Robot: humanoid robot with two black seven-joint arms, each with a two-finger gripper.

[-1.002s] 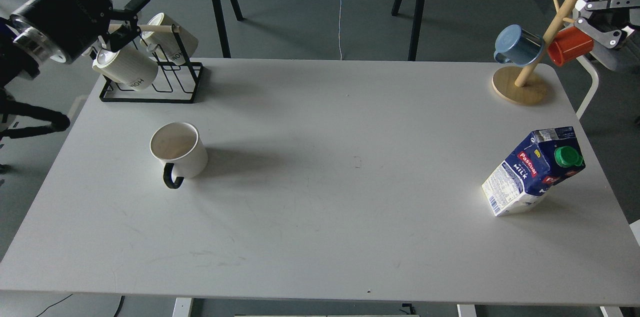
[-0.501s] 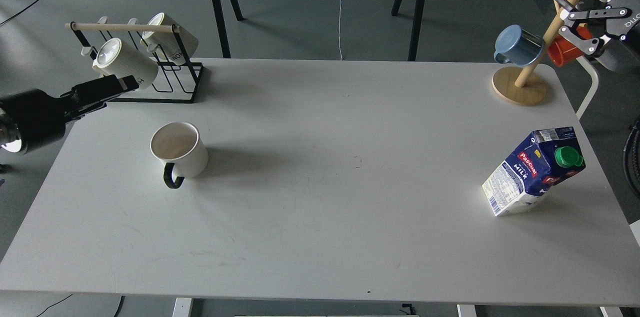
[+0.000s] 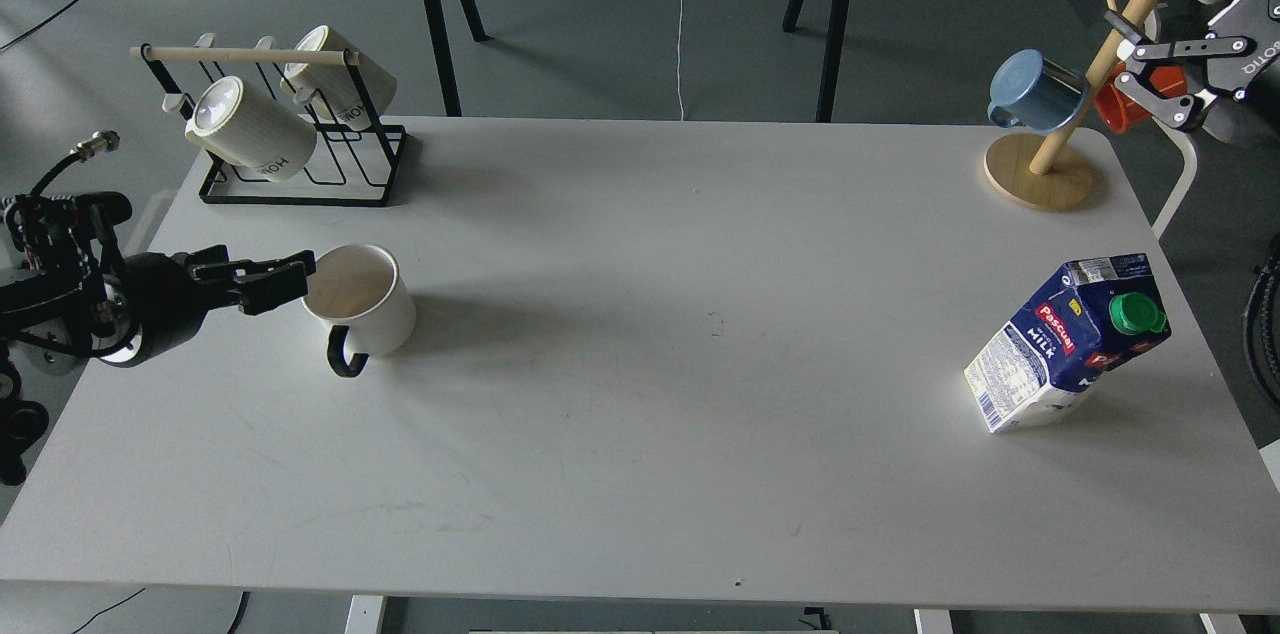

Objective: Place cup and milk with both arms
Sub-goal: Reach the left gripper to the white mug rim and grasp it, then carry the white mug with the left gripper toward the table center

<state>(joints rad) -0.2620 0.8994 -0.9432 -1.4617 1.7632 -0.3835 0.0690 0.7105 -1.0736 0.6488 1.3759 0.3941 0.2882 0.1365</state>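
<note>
The cup (image 3: 362, 306) is a smooth white mug with a black handle (image 3: 345, 355) turned toward me, upright on the left part of the white table (image 3: 640, 214). My left gripper (image 3: 303, 275) lies low and level at the cup's left rim, its fingers (image 3: 262, 265) slightly apart and holding nothing. The milk (image 3: 1062, 344), a blue and white carton with a green cap, stands upright near the right edge. My right gripper (image 3: 1114, 49) is open in the air at the far right, beside the wooden mug tree, well behind the milk.
A black wire rack (image 3: 300, 169) with two white mugs stands at the back left. A wooden mug tree (image 3: 1040, 176) with a blue mug (image 3: 1032, 92) and an orange mug (image 3: 1116, 109) stands at the back right. Black table legs stand behind.
My left arm has swung down from the rack to the table and now reaches the cup's left side. My right gripper has shifted slightly by the mug tree. Cup and milk have not moved.
</note>
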